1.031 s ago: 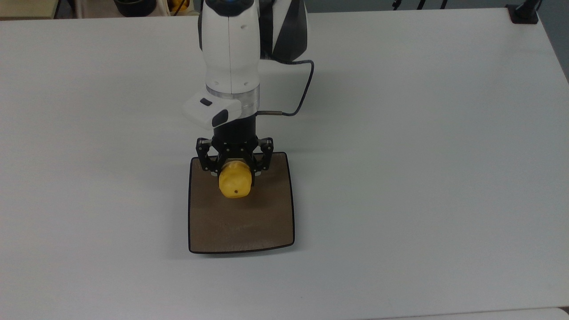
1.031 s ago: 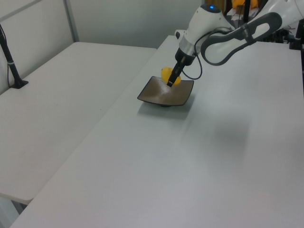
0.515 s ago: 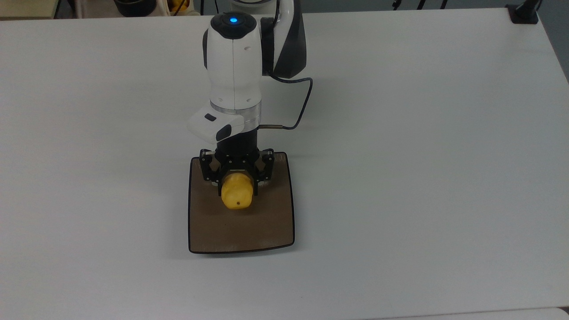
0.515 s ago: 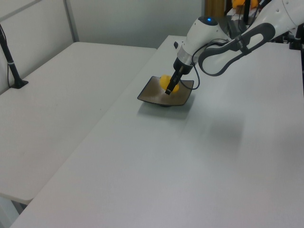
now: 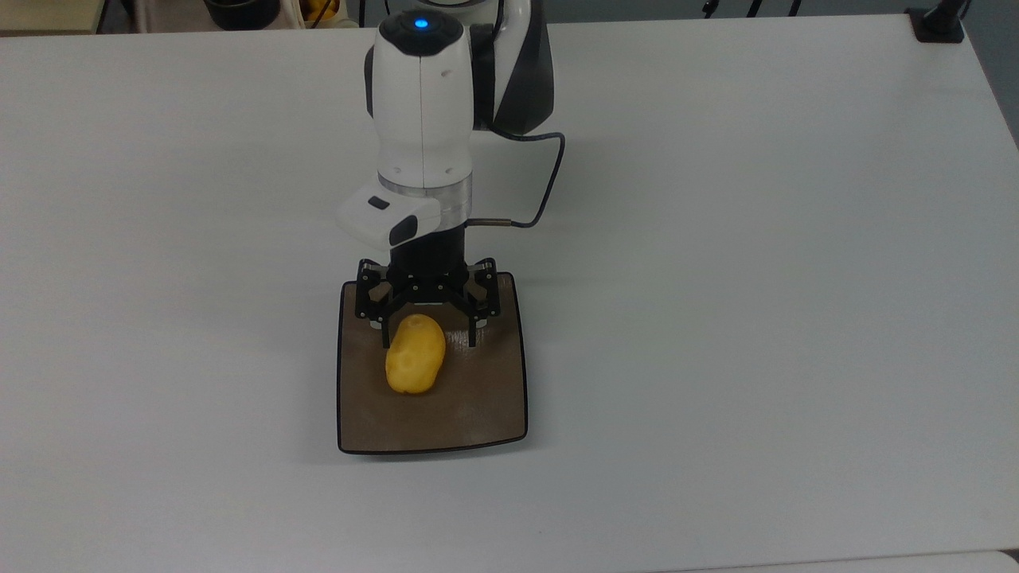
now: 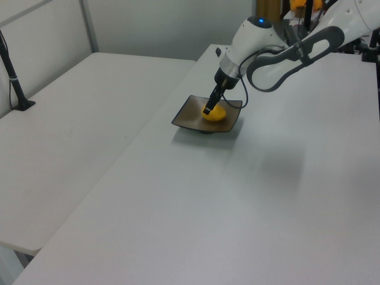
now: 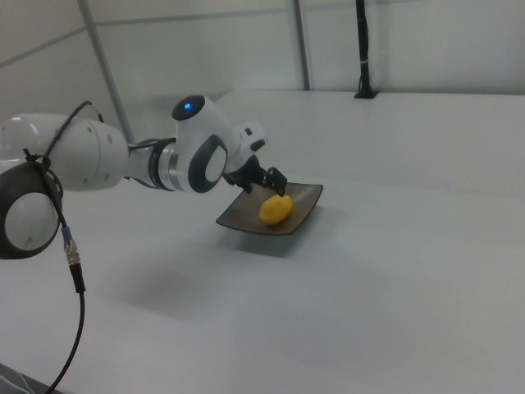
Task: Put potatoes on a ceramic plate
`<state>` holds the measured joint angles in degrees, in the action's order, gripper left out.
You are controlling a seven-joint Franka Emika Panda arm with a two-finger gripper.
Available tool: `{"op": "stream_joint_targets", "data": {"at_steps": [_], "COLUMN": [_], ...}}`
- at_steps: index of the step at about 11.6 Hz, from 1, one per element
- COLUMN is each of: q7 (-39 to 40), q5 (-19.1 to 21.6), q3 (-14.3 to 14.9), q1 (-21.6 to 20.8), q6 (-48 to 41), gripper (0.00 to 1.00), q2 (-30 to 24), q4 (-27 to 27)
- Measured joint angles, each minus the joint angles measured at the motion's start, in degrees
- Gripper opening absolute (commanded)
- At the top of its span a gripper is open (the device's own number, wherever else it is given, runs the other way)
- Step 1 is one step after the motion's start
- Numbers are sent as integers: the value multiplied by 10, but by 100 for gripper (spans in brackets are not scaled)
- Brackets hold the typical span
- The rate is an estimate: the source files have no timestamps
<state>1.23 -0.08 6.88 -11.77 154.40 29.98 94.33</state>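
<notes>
Count first: you have one potato point(image 5: 415, 354), one ceramic plate point(image 5: 486, 398) and one arm with one gripper point(image 5: 430, 341) on the white table point(image 5: 756, 278). Potato and plate are in contact; the yellow oval lies on its side on the brown surface, in the half of the plate nearer the arm and a little toward the top view's left, its long axis slightly slanted. You can see the same thing in the right view, where the potato point(image 7: 276, 208) sits inside the plate point(image 7: 303, 215) well within the black rim, and in the left view, where it point(image 6: 215, 114) rests on the plate point(image 6: 189, 116) near the middle.

Your arm reaches in from the top view's upper edge, its white wrist link pointing down toward the plate, a blue light lit on its top, and a black cable point(image 5: 549, 183) looping off the top view's right side of the wrist. The gripper hangs over the plate's arm-side edge with its black fingers point(image 5: 473, 330) spread apart, one on each side of the potato's upper end; they grip nothing. In the top view the top view's left finger looks just beside the potato, and you cannot tell whether it touches.

In the right view the gripper point(image 7: 267, 181) sits just above and behind the potato.
</notes>
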Motion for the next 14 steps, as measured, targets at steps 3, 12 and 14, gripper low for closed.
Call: {"op": "stream_joint_targets", "data": {"at_steps": [3,12,14], "q7": [-6,-107,-121], "q5": [0,1,9], "q3": [0,-3,-33], "q1": [0,12,37], "q6": [-107,-541,-576], "gripper": [100,100,100], "q2": [-66,-319,-341], "q4": [-6,-6,-5]}}
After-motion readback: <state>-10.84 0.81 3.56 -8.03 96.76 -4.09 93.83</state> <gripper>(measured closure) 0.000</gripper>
